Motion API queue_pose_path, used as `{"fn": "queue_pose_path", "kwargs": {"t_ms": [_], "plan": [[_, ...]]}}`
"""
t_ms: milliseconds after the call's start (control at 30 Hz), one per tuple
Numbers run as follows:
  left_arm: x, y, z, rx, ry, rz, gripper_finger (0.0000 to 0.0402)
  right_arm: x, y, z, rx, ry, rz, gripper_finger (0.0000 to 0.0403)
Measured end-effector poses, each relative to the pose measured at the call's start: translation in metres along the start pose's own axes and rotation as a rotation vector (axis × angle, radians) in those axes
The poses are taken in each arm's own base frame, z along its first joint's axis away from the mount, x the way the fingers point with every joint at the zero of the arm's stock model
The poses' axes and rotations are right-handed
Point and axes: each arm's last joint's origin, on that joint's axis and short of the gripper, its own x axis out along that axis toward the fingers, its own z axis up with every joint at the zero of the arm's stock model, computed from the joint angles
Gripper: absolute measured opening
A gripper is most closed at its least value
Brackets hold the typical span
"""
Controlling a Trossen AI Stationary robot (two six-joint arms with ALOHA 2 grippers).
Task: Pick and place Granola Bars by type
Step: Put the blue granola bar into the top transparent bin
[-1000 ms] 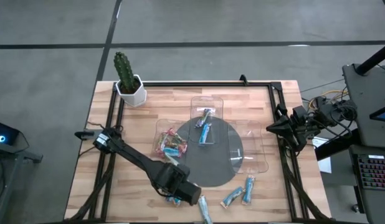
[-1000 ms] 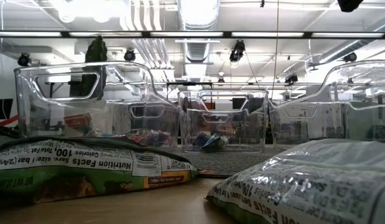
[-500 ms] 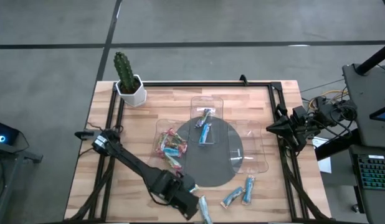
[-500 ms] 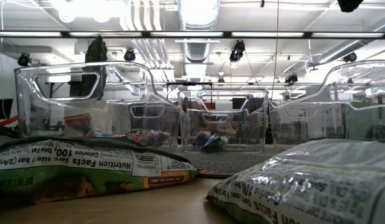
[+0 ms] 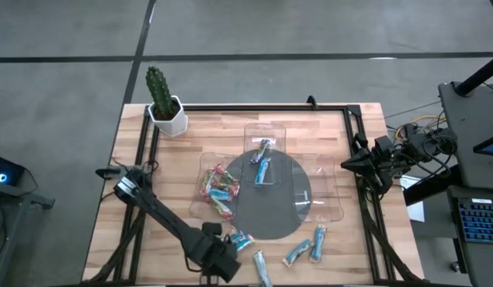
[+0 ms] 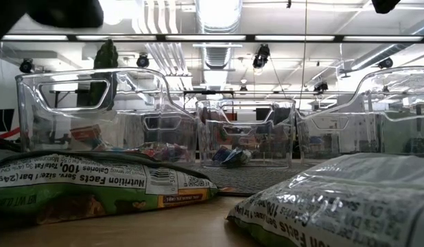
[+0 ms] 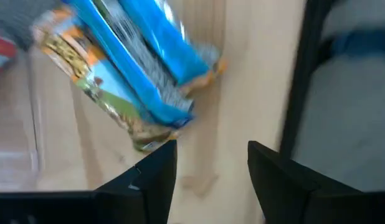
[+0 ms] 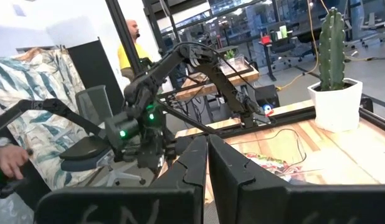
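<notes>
Biggest risk I can see: the left hand (image 5: 217, 259) is down at the near edge of the surface (image 5: 183, 159), and the bar (image 7: 127, 78) it's lined up on lies a bit ahead of its fingers (image 7: 152, 177) rather than between them. If it closes from there it'll probably just pinch air or clip the end of the slick wrapper and flick the bar away, maybe toward the edge or off it. Two more loose bars (image 5: 304, 247) sit just right of that spot, and a third (image 5: 261, 265) lies right next to the hand, so a sloppy sweep could knock them around too. As for the hand: the fingers are partly open with a clear gap, nothing gripped, not touching the bar as far as I can tell. Only some of the other bars are already in the clear trays (image 5: 218, 183) mid-surface. The right hand (image 8: 208, 158) is parked off the right side, pinched shut on nothing.
</notes>
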Motion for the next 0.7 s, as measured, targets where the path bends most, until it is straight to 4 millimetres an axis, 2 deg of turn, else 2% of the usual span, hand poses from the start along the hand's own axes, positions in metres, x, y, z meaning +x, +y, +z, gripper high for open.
{"fn": "queue_pose_path", "kwargs": {"t_ms": [233, 433, 700], "plan": [[0.027, 0.016, -0.012, 0.291, 0.075, 0.138, 0.0177, 0.0, 0.0, 0.0, 0.0, 0.0, -0.001, 0.0009], [0.029, 0.022, -0.009, 0.456, 0.033, 0.261, 0.0177, 0.0, 0.0, 0.0, -0.002, 0.0, -0.001, 0.0009], [0.029, 0.019, 0.005, 0.521, -0.092, 0.225, 0.0177, 0.0, -0.001, -0.002, -0.008, 0.021, -0.009, 0.0009]]}}
